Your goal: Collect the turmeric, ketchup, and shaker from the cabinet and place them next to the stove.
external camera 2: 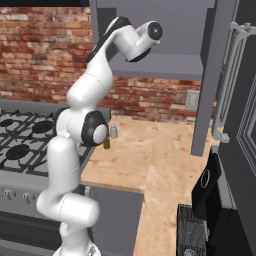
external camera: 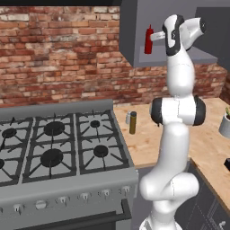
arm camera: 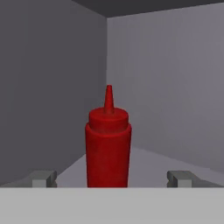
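The ketchup point(arm camera: 107, 148), a red squeeze bottle with a pointed nozzle, stands upright on the shelf of the grey cabinet point(arm camera: 43, 87). My gripper point(arm camera: 112, 179) is open, its fingertips point(arm camera: 43, 178) wide apart on either side of the bottle and not touching it. From the left base view the ketchup point(external camera: 148, 39) stands at the cabinet's point(external camera: 152, 59) left end, with the gripper point(external camera: 158, 37) reaching in from its right. On the counter beside the stove point(external camera: 54, 143) stand the mustard-brown turmeric point(external camera: 133, 122) and the small pale shaker point(external camera: 128, 118). The right base view has the shaker point(external camera 2: 113, 131) beside my elbow.
A wooden counter point(external camera: 148, 139) runs right of the stove below a brick wall. At the counter's right edge sits a grey pot point(external camera: 224, 126). A tall grey cabinet door point(external camera 2: 207, 80) hangs open at the right, with dark appliances point(external camera 2: 207, 200) below it.
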You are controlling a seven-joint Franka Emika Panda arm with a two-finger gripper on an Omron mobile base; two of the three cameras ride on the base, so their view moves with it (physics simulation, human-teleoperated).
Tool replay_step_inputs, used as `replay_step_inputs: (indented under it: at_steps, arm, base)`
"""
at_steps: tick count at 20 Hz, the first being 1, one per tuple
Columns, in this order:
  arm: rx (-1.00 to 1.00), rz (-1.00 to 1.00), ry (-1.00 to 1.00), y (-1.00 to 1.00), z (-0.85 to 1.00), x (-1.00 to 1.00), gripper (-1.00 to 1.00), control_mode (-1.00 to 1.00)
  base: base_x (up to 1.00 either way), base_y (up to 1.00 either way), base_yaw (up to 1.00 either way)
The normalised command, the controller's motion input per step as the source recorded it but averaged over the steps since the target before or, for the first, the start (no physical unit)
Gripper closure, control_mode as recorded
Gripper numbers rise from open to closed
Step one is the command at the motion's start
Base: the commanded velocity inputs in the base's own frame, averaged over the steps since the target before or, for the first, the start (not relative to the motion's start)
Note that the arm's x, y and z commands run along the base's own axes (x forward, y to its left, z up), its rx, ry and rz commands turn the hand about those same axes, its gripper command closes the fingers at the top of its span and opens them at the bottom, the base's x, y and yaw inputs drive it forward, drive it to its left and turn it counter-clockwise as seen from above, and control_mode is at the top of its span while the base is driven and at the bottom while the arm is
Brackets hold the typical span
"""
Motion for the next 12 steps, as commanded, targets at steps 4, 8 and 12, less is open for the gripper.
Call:
replay_step_inputs:
  at_steps: [4, 8, 12]
  arm:
    - [0.0, 0.1, 0.0, 0.1, 0.0, 0.17, -1.0, -1.0]
    - [0.0, 0.1, 0.01, 0.12, 0.0, 0.21, -1.0, -1.0]
    - [0.0, 0.09, 0.02, 0.15, 0.0, 0.22, -1.0, -1.0]
  base:
    - [0.0, 0.0, 0.0]
    - [0.0, 0.0, 0.0]
    - [0.0, 0.0, 0.0]
